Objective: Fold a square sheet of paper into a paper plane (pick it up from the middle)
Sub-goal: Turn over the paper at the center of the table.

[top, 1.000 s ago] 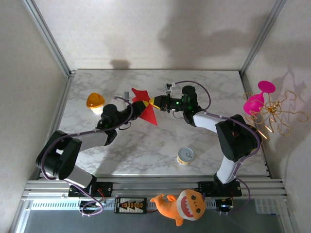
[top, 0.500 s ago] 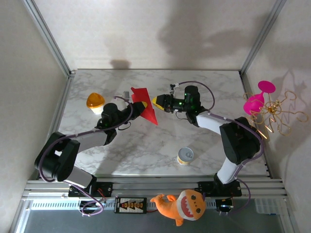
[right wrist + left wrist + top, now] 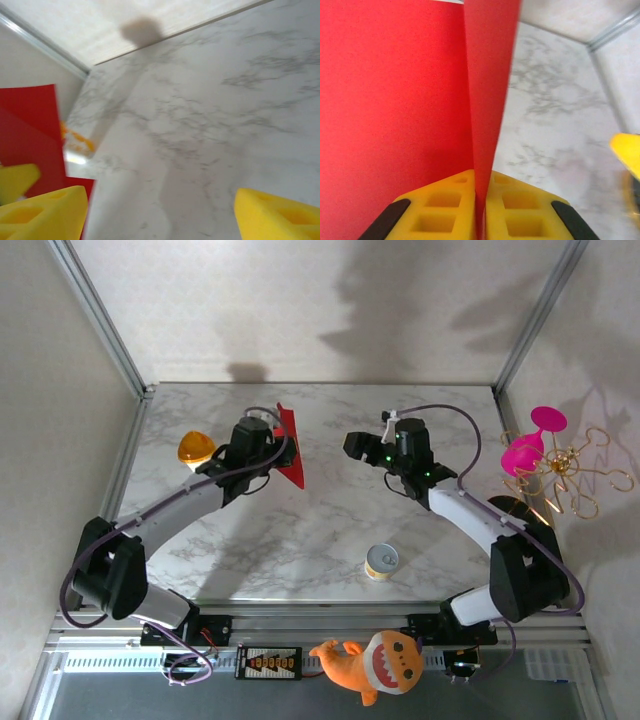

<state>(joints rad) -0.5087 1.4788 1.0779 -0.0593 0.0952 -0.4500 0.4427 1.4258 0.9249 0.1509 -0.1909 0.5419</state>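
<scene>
The red sheet of paper (image 3: 288,445) is folded and stands almost edge-on above the table's back left, its pointed end toward the front. My left gripper (image 3: 270,447) is shut on it. In the left wrist view the yellow fingers (image 3: 445,207) pinch the crease (image 3: 487,100), with a broad red flap (image 3: 390,100) to the left. My right gripper (image 3: 352,446) hangs open to the right of the paper, apart from it. Its wrist view shows its wide-set fingers (image 3: 45,212) and the red paper (image 3: 30,120) at the left edge. Whether the fold has a paper plane's shape I cannot tell.
A small yellow tin (image 3: 381,561) sits front right of centre. An orange-topped cup (image 3: 196,448) stands left of the left gripper. A pink goblet (image 3: 530,445) and a gold wire ornament (image 3: 575,478) stand at the right edge. An orange shark plush (image 3: 375,662) lies on the front rail.
The right gripper let go of the paper, opened wide and drew back to the right. The left arm carried the paper toward the back left and turned it on edge.
</scene>
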